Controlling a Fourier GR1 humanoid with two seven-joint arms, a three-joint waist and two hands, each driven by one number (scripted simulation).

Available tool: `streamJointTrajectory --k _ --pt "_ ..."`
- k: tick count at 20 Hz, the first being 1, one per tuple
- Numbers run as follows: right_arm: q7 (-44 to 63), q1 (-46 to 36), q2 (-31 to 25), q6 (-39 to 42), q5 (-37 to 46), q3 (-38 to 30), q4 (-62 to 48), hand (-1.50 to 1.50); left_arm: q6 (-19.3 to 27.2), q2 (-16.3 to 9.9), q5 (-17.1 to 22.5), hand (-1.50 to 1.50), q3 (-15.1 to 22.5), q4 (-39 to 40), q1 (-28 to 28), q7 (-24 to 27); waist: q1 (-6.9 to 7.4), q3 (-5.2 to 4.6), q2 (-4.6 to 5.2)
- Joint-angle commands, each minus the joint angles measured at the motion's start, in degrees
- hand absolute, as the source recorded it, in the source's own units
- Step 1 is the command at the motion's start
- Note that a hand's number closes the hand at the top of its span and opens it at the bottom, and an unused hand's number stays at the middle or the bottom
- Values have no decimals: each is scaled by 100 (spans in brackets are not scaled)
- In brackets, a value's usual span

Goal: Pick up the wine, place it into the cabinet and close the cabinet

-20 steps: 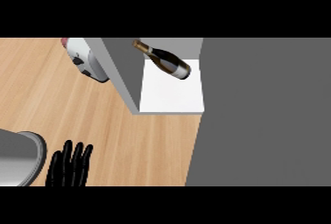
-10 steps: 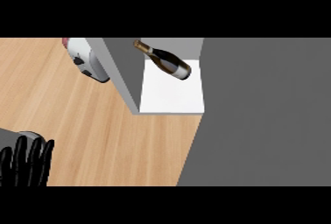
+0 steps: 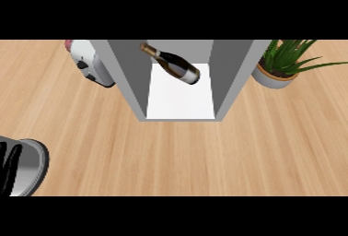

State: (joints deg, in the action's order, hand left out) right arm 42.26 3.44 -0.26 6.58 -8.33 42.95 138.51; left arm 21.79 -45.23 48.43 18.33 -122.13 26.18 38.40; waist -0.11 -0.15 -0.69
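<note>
A dark wine bottle [image 3: 172,64] lies tilted inside the open grey cabinet [image 3: 224,78] on a wooden table [image 3: 204,156], its neck angled toward the cabinet's upper left and its body over the white floor of the cabinet. Just left of the cabinet stands a white and grey appliance [image 3: 92,64]; just right of it, a potted plant [image 3: 285,62] in a pale pot. Well away from the cabinet, at the lower left edge, the robot's left hand [image 3: 5,168] shows only as black fingers in front of a grey metallic object; whether they are spread or curled cannot be told.
</note>
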Motion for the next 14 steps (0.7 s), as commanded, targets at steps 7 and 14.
streamJointTrajectory --k 7,14 --pt "-106 -1081 16 -1583 1414 1527 -3 150 -610 -101 283 -150 -551 137 187 -128 48 -5 12" --pt "-58 -2347 -2 -2494 1646 1305 -646 150 -1083 -219 631 -150 -886 159 118 -427 136 -9 41"
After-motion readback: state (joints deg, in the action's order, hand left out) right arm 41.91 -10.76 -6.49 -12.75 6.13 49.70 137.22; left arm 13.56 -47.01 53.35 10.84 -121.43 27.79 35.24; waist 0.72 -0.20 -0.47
